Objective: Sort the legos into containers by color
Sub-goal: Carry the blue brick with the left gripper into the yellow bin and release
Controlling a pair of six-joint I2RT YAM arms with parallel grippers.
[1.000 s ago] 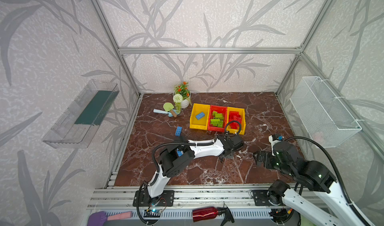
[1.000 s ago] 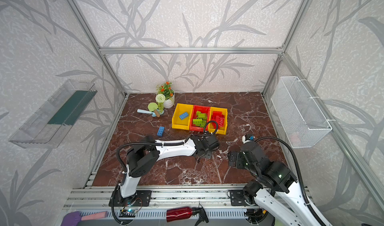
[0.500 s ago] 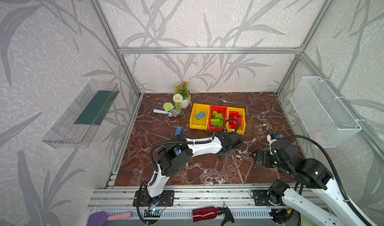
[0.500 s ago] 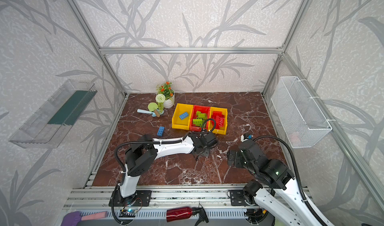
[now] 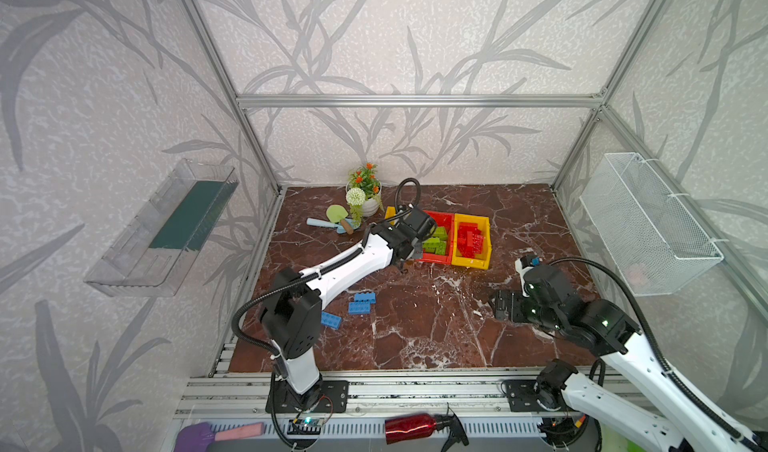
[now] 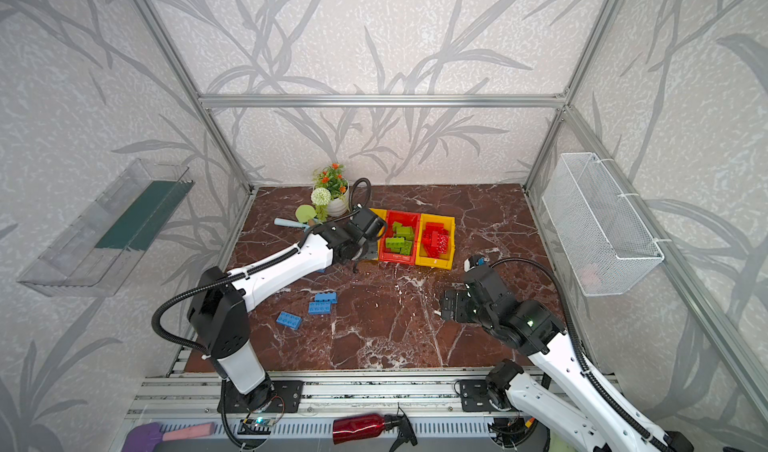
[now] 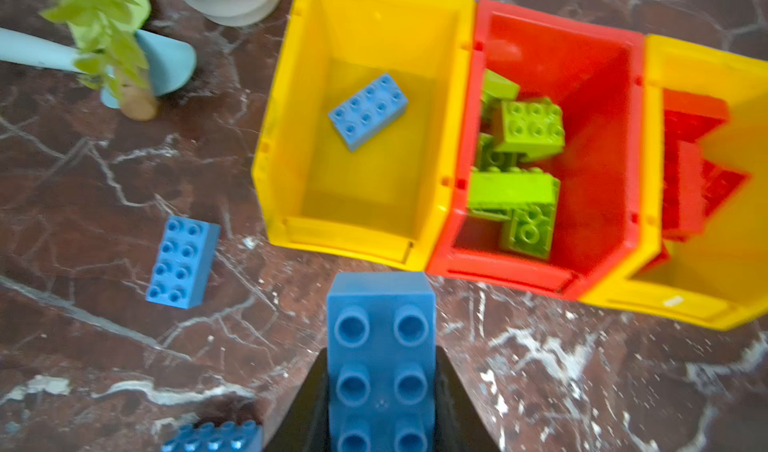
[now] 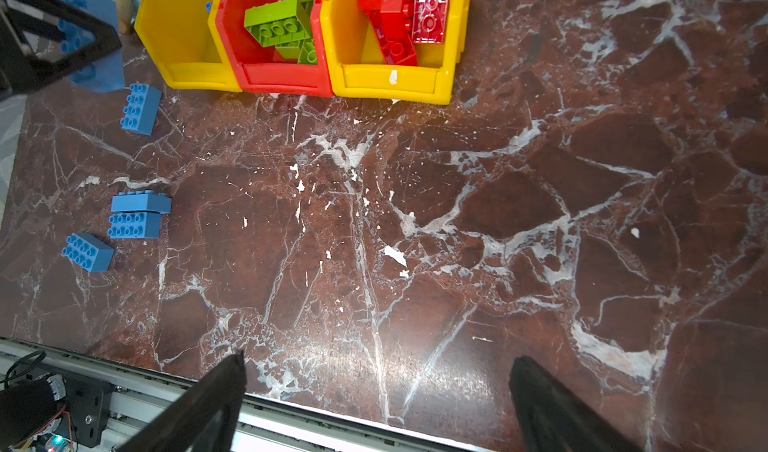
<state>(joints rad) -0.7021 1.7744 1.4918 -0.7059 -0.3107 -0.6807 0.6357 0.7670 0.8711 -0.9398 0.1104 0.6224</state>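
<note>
Left wrist view: left gripper (image 7: 381, 387) clamps a blue lego (image 7: 380, 325) just short of the emptier yellow bin (image 7: 365, 204); next, I'd say, carry it over that rim and release

readable text: none | labels, brands, numbers, signs: none legible in any view

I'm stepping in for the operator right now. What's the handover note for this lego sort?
Left gripper: shut on a blue brick, in front of the left yellow bin.
Right gripper: open, empty, over the table.
Done: one blue lego in that bin, green bricks in the red bin, red bricks in the right yellow bin.
Left: drop the held brick, then bin four loose blue bricks on the table.
</note>
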